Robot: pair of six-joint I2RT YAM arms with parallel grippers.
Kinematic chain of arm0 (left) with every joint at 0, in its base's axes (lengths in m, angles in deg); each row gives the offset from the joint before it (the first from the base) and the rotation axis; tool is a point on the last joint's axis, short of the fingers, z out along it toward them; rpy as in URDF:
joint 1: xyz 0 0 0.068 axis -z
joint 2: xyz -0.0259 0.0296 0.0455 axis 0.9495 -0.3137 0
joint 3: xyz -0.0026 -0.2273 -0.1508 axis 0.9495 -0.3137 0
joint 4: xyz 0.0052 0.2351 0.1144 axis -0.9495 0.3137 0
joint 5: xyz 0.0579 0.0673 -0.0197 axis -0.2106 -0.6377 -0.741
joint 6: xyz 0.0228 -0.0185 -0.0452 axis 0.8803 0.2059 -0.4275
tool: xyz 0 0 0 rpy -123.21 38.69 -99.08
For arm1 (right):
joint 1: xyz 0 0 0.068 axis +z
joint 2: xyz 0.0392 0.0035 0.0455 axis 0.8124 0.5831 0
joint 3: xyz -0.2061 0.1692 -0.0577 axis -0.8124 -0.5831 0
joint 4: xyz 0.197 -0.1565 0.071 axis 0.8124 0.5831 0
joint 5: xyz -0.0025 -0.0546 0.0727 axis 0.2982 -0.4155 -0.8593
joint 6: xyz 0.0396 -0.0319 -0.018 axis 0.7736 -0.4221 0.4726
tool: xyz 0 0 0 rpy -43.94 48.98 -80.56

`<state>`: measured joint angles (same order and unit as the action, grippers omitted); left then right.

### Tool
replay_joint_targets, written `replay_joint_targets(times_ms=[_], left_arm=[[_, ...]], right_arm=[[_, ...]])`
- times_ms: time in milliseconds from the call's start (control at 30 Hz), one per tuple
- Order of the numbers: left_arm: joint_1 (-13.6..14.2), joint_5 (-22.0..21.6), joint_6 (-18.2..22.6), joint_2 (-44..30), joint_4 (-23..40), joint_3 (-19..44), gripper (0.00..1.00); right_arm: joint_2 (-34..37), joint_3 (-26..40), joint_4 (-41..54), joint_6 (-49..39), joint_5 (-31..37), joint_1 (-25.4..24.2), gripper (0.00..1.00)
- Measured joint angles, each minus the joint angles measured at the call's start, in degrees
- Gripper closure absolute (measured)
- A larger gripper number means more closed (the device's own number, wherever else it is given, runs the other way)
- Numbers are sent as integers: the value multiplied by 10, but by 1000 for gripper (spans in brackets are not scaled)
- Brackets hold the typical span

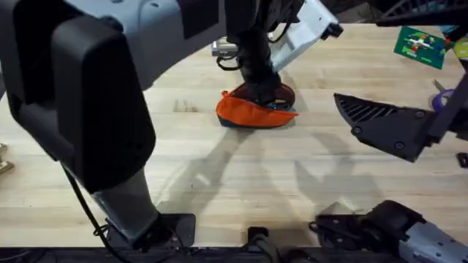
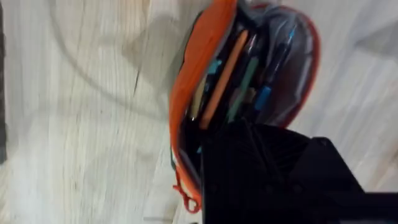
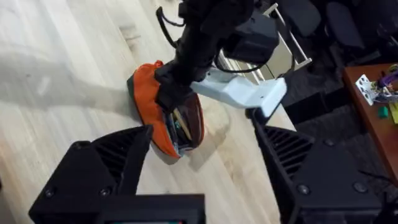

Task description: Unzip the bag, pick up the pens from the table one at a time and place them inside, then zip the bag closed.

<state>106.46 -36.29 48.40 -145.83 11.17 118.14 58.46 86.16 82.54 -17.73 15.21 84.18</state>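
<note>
Soft orange fabric pouch [image 1: 252,112] mid light wooden plank table [image 1: 219,175], unzipped, pens inside. Left gripper [image 3: 171,93] at its opening, jaws shut. Right gripper [image 3: 199,162] nearby, jaws apart, empty. Zipping remains, I'd say.

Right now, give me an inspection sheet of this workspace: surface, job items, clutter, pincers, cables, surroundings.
Surface: light wooden table, bare in front of the arms.
Job's things: orange bag unzipped and gaping; several pens lie inside it.
Clutter: green card at the far right corner.
Pincers: left pincer down at the bag's mouth, fingers shut; right pincer open, raised, away from the bag.
Cables: black cable beside the left arm's base.
Surroundings: dark chairs beyond the table's far edge.
</note>
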Motion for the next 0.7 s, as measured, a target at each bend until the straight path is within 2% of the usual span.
replay_joint_targets(times_ms=[267,300,333,467,500,567,700], left_arm=[[-2,-53,0,0,-4,-12,959],[-2,-58,0,0,-4,-12,921],[-2,-62,1,0,-4,-12,814],[-3,-65,0,0,-6,-12,174],[-3,-65,-2,0,-6,-12,50],[-3,-64,-2,0,-3,-12,12],[-3,-63,-1,0,8,-12,8]], right_arm=[[0,0,0,0,0,0,3],[0,0,0,0,0,0,3],[0,0,0,0,0,0,3],[0,0,0,0,0,0,5],[0,0,0,0,0,0,4],[0,0,0,0,0,0,4],[0,0,0,0,0,0,3]])
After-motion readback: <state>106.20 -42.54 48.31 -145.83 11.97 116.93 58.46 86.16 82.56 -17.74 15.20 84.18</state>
